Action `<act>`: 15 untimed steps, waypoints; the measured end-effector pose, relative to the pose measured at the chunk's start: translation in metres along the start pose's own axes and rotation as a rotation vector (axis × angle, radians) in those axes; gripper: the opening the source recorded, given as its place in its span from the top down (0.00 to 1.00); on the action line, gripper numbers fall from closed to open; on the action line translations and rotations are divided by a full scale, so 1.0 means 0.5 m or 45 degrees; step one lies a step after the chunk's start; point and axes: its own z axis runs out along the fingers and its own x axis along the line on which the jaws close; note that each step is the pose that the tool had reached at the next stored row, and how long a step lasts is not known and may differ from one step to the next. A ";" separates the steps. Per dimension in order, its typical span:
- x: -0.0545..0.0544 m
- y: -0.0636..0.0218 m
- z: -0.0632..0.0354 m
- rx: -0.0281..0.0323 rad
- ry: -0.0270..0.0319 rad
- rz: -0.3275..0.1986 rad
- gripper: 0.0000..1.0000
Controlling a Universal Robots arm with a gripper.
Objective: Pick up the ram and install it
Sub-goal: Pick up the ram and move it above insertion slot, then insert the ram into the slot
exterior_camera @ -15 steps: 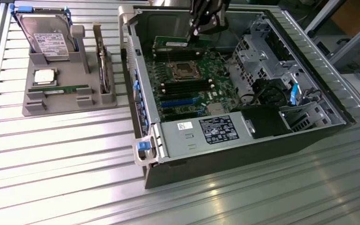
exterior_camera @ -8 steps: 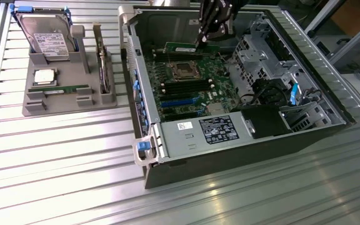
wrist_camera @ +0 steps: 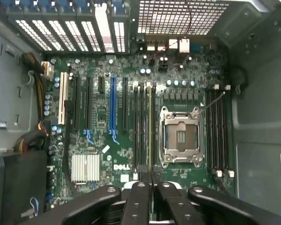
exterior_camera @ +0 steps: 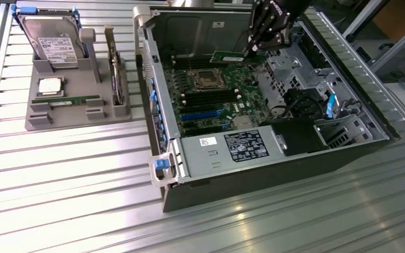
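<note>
Outside the case (exterior_camera: 280, 176), on the exterior view's left, a grey tray (exterior_camera: 55, 124) sits on the counter (exterior_camera: 83, 174). It carries a drive (exterior_camera: 48, 37), a CPU chip (exterior_camera: 50, 85) and a spare ram stick (exterior_camera: 65, 100) standing on its long edge.

Inside the open case lies the board (exterior_camera: 210, 100), with an empty socket (exterior_camera: 206, 79) and black slots (exterior_camera: 202, 97) beside it.

Over the far end of the case, the gripper (exterior_camera: 255, 50) hangs above the board, fingers pressed together and pinching the ram (exterior_camera: 229, 56). The stick is held off the board, touching nothing else.

In the wrist view the gripper (wrist_camera: 152, 185) points down into the case (wrist_camera: 257, 93). The ram (wrist_camera: 151, 131) shows edge-on as a thin line over the slots (wrist_camera: 139, 126), next to the socket (wrist_camera: 180, 136) on the board (wrist_camera: 98, 117). It looks roughly lined up along a slot, but which slot cannot be told.

Progress: pick-up looks done, with the ram carried into the case. Install not yet done, since the stick is not seated and the slots look empty. Lowering, seating and release are left.
</note>
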 end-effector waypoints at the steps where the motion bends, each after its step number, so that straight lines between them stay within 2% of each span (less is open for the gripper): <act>1: 0.000 0.000 0.000 -0.0001 -0.0004 0.000 0.88; 2: 0.000 0.000 0.000 0.0104 0.0000 0.000 0.88; 3: 0.000 0.000 0.000 0.0461 0.0003 -0.002 0.88; 4: 0.000 0.000 0.000 0.0726 0.0003 -0.003 0.88; 6: 0.000 0.000 0.001 0.1109 0.0004 -0.005 0.88; 7: 0.000 0.000 0.001 0.1359 0.0007 -0.005 0.88; 8: 0.000 0.000 0.001 0.1755 0.0008 -0.007 0.88; 9: 0.000 0.000 0.001 0.1829 0.0007 -0.007 0.88; 13: 0.000 0.000 0.002 0.1828 0.0018 -0.007 0.88; 15: 0.001 0.003 0.020 0.1828 0.0019 -0.007 0.88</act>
